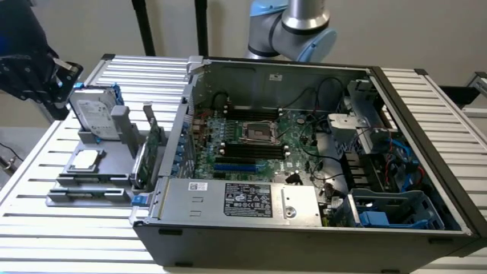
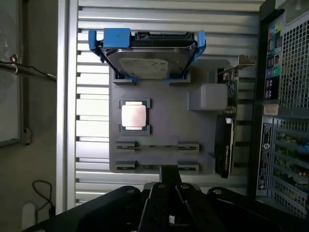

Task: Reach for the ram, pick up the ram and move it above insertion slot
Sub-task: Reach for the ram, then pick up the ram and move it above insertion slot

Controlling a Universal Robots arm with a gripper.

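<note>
The ram (image 2: pixel 157 145) shows edge-on as a thin strip held between two clips of the grey holder (image 2: pixel 164 121); in the exterior view it lies low on that holder (image 1: pixel 88 178). My gripper (image 2: pixel 170 175) hangs above the holder's near edge, over the second pair of clips and apart from the ram. In the exterior view the black gripper (image 1: pixel 42 71) is high at the left, beside the hard drive. The black memory slots (image 1: pixel 255 149) lie beside the processor socket (image 1: pixel 257 131) inside the open case.
On the holder stand a silver hard drive in a blue frame (image 1: pixel 95 114), a loose processor (image 2: pixel 133 116) and a tall green expansion card (image 1: pixel 156 142). The case wall (image 1: pixel 179 131) rises right beside the holder. Cables and a drive cage (image 1: pixel 373 120) crowd the case's right side.
</note>
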